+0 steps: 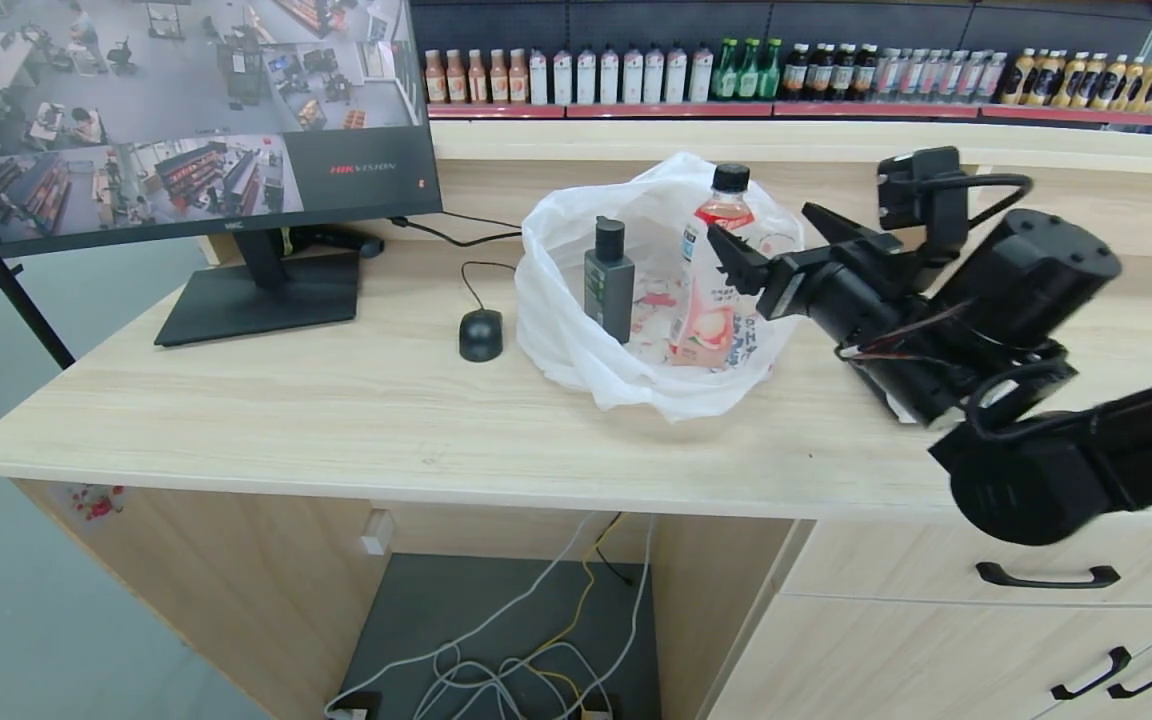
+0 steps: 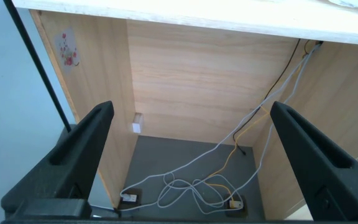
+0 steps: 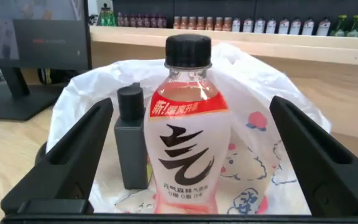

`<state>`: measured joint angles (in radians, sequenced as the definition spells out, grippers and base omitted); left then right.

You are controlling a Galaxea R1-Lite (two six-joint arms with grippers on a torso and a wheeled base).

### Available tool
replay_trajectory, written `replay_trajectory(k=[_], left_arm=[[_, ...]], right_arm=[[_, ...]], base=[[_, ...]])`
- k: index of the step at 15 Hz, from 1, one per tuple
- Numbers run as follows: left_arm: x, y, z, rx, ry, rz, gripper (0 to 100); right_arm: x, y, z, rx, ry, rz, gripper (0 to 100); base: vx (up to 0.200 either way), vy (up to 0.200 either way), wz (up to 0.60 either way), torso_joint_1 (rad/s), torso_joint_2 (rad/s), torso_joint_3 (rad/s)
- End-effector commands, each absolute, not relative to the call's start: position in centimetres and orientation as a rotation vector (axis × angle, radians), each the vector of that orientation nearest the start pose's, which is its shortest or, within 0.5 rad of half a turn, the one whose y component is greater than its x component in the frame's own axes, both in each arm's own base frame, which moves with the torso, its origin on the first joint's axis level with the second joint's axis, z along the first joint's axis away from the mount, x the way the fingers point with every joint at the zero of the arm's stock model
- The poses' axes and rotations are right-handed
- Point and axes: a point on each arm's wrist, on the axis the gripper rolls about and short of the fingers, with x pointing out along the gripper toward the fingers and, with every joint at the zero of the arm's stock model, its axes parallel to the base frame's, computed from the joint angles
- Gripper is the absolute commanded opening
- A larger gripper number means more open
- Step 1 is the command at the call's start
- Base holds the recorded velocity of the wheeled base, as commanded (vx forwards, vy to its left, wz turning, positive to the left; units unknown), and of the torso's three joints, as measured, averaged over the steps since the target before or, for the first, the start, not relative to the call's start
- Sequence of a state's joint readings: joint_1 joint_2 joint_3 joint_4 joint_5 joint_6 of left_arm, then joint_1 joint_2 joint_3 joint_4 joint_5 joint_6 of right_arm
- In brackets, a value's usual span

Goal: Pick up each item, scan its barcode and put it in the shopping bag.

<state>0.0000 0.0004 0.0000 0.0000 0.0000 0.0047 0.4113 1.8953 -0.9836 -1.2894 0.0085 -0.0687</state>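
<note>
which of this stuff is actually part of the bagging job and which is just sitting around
Job: shopping bag, pink drink bottle, dark bottle, right gripper.
Lying about: monitor, mouse, shelf bottles, cables.

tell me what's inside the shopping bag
A dark bottle and a pink drink bottle with a black cap stand upright inside the shopping bag. Its crumpled front wall hides the near part of the floor.
</note>
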Motion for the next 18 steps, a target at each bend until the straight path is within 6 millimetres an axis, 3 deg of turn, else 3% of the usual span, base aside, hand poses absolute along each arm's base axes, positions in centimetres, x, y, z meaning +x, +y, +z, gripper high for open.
replay_trajectory(k=[1,3,6,11,16,18], left_arm=[[-2.3,0.0,7.5,0.005,0.000,0.000,100],[-2.3,0.0,7.5,0.005,0.000,0.000,100],[-2.3,0.0,7.5,0.005,0.000,0.000,100],[-2.3,0.0,7.5,0.005,0.000,0.000,100],[-2.3,0.0,7.5,0.005,0.000,0.000,100],[-2.3,0.0,7.5,0.005,0.000,0.000,100]], right_arm=[[26.8,10.7,25.0,0.020,-0.416,0.366,100],[22.5,7.9,23.8,0.012,-0.378,0.329,100],[17.8,5.4,21.7,0.024,-0.325,0.291,100],[11.0,3.1,18.3,0.031,-0.284,0.247,100],[6.7,1.7,15.9,0.056,-0.153,0.177,100],[2.5,0.5,13.3,0.023,-0.072,0.178,100]], base=[[0.000,0.000,0.00,0.000,0.00,0.000],[0.000,0.000,0.00,0.000,0.00,0.000],[0.000,0.000,0.00,0.000,0.00,0.000],[0.000,0.000,0.00,0.000,0.00,0.000],[0.000,0.000,0.00,0.000,0.00,0.000],[0.000,0.000,0.00,0.000,0.00,0.000]])
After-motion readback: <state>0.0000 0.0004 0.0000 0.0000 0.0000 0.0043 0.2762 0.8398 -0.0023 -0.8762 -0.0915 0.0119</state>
